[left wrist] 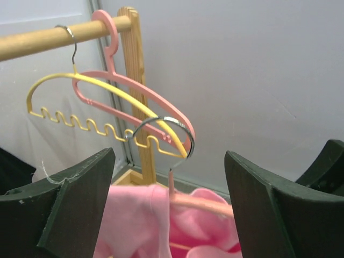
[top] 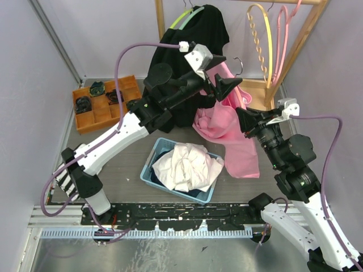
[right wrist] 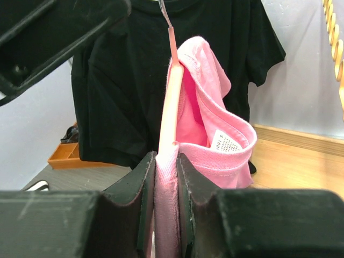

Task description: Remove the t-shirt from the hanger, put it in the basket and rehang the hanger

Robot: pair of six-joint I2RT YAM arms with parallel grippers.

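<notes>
Right pincer (right wrist: pixel 166 161) pinching pink t-shirt (right wrist: pixel 209 107) on hanger (right wrist: pixel 171 102) — neck label (right wrist: pixel 224 142) reads "S"; left pincer (left wrist: pixel 169 161) spread.

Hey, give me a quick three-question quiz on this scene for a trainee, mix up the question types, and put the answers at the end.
1. Pick one: what do the jaws of the right arm pinch? A, the black t-shirt; B, the pink t-shirt; C, the yellow hanger.
2. True or false: the jaws of the left arm are shut on the hanger hook.
3. Fill in: the blue bin holds a crumpled ___ cloth.
Key: 1, B. 2, false: they stand open. 3, white.
</notes>
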